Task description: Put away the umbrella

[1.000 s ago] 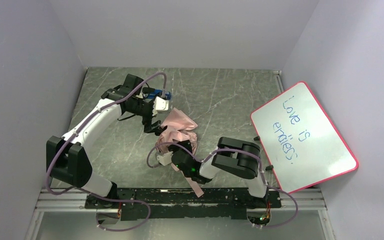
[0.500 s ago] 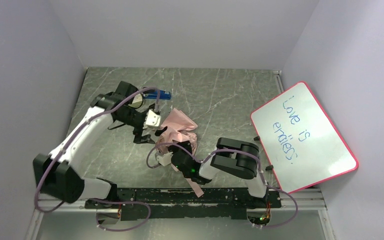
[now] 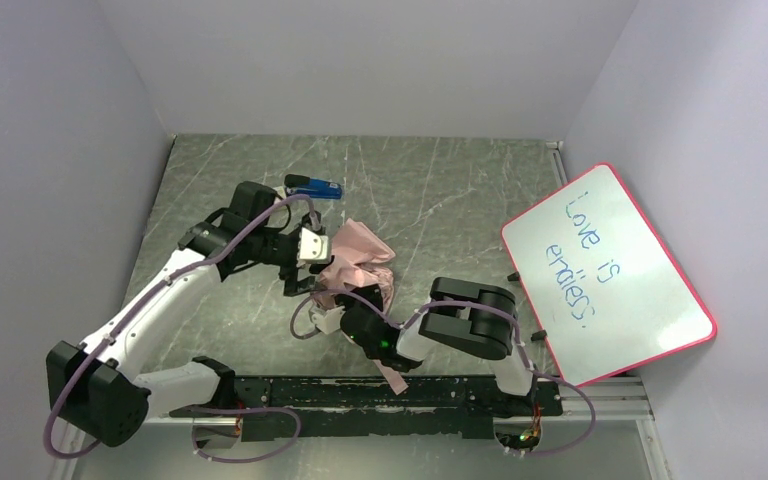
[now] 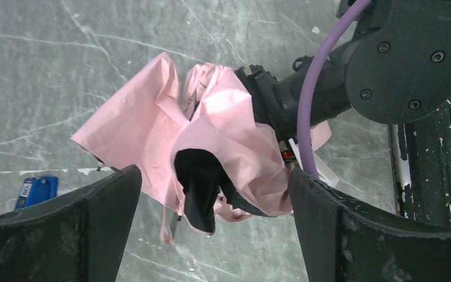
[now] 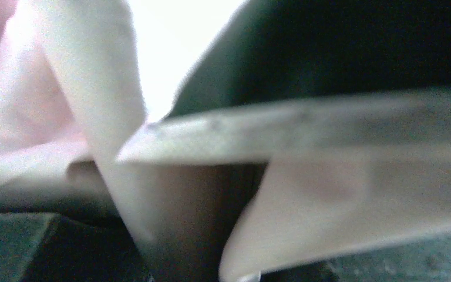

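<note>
Two arms meet over the middle of the dark green marbled tabletop (image 3: 460, 190) in the top external view. The pale pink thin-fabric compact umbrella (image 3: 358, 255) lies crumpled on it between them. The left gripper (image 3: 298, 282) sits just beside the umbrella's left edge, its fingers spread wide and holding nothing. The right gripper (image 3: 358, 297) is pushed into the near side of the umbrella. A long pink strap (image 3: 393, 378) trails from under that wrist toward the black rail (image 3: 460, 392) at the near edge. A small blue rectangular object (image 3: 315, 188) lies on the tabletop beyond the left wrist, apart from the umbrella. A white board with a pink rim (image 3: 610, 280) and blue handwriting leans against the right wall.

In the left wrist view, the two black left fingers (image 4: 94, 229) stand far apart at the bottom corners, with the umbrella framed in the gap and neither finger touching it. The pink fabric spreads flat to the left and bunches up on the right. There the right arm's black wrist, with its purple cable (image 4: 323, 88), enters the folds. The right fingers are hidden in them, closed on the umbrella. The blue object peeks out at the left edge.

The right wrist view is blurred and nearly filled with pink fabric (image 5: 47, 106) pressed close to the lens. The fingers cannot be made out.
</note>
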Controlling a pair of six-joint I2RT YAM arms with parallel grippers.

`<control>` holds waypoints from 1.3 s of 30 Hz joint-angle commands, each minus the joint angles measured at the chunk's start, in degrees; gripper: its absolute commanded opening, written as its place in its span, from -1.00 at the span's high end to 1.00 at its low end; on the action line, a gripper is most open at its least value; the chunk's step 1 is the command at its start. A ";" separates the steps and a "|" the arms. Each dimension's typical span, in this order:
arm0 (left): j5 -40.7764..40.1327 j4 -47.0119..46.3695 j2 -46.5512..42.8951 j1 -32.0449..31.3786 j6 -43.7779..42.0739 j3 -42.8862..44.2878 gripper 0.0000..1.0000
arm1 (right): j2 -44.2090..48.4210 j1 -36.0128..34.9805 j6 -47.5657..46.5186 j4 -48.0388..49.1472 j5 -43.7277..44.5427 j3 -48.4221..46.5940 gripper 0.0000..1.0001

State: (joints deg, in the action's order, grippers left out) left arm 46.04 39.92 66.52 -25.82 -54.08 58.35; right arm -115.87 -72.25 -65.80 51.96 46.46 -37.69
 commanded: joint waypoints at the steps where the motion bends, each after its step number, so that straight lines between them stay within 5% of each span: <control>1: -1.85 -1.55 0.00 -1.84 -1.03 -1.65 -0.99 | -3.36 -1.93 4.21 -9.27 -6.38 1.40 0.83; 13: -5.95 -8.53 3.31 -3.36 1.56 -0.19 -0.99 | -3.74 -2.33 3.60 -8.82 -6.38 0.98 0.84; 26: -8.11 -6.60 11.39 -3.36 -7.03 0.51 -0.99 | -4.43 -3.09 1.21 -3.83 -5.15 2.27 0.86; 39: -7.82 -7.30 26.81 -3.65 -8.24 9.37 -0.99 | -5.86 -4.19 -2.99 1.74 -4.63 3.85 0.87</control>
State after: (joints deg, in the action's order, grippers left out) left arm 38.15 34.20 89.43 -28.80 -60.55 64.93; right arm -118.54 -74.13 -70.70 59.57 48.25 -36.07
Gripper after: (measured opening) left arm 0.995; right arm 0.367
